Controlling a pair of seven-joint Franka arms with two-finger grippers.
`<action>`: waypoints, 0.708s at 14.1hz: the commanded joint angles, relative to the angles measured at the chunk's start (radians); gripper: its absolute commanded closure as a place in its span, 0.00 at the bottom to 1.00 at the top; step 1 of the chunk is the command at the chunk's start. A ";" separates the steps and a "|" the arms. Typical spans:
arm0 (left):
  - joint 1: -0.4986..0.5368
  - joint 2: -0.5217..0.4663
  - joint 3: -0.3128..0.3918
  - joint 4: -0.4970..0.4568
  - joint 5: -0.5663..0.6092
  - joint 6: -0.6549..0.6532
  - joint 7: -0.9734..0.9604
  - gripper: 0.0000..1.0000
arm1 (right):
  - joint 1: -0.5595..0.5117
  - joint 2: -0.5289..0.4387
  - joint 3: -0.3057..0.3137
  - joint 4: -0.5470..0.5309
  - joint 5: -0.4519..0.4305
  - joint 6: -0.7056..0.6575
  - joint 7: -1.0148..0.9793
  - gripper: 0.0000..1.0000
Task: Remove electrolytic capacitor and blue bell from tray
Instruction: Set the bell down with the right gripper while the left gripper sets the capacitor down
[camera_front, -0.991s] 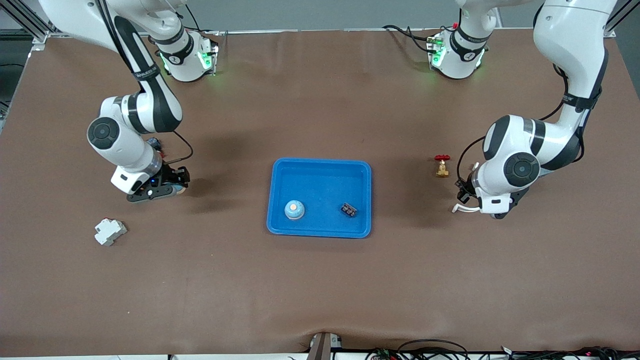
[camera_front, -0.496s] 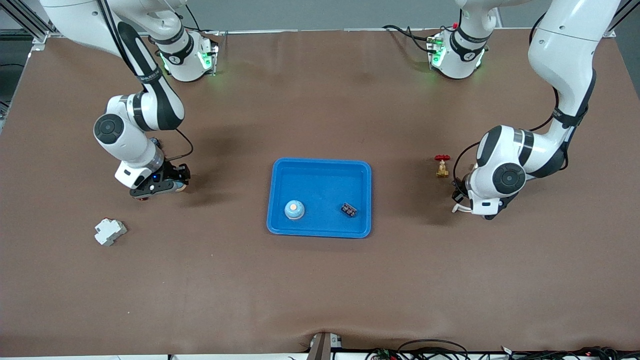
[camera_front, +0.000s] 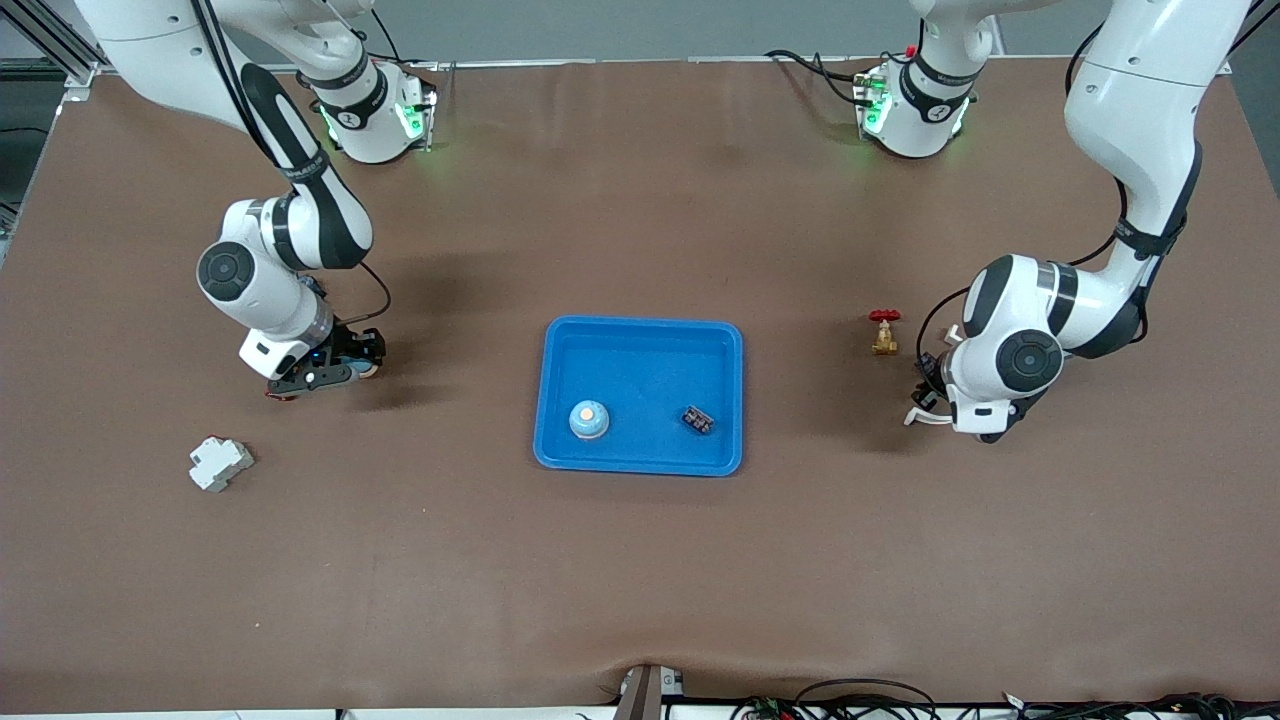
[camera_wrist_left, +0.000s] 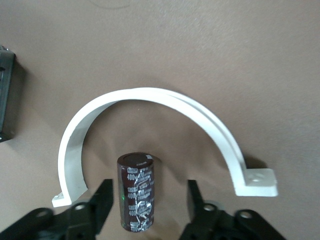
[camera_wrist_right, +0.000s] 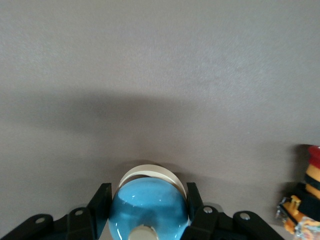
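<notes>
Left gripper is seen low over the table, toward the left arm's end from the tray. Jaws are open, with a gap on each side of the capacitor. The capacitor is lying on its side on the table between the fingers, inside the arc of a white clamp. A red-handled valve is set between gripper and tray.

Right gripper is seen low toward the right arm's end from the tray. Jaws are closed on a blue bell. Whether the bell is off the table cannot be told.

In the tray, a second bell and a small black part are seen, apart. A white breaker is lying nearer the camera than the right gripper.
</notes>
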 joint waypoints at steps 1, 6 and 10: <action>-0.008 -0.036 -0.010 0.028 0.019 -0.012 -0.011 0.00 | -0.016 0.003 0.027 -0.012 0.047 0.016 -0.017 1.00; -0.046 -0.018 -0.076 0.244 0.002 -0.186 -0.094 0.00 | -0.016 0.014 0.035 -0.012 0.055 0.026 -0.017 1.00; -0.192 0.048 -0.079 0.376 -0.055 -0.190 -0.325 0.00 | -0.017 0.017 0.036 -0.009 0.056 0.026 -0.017 0.49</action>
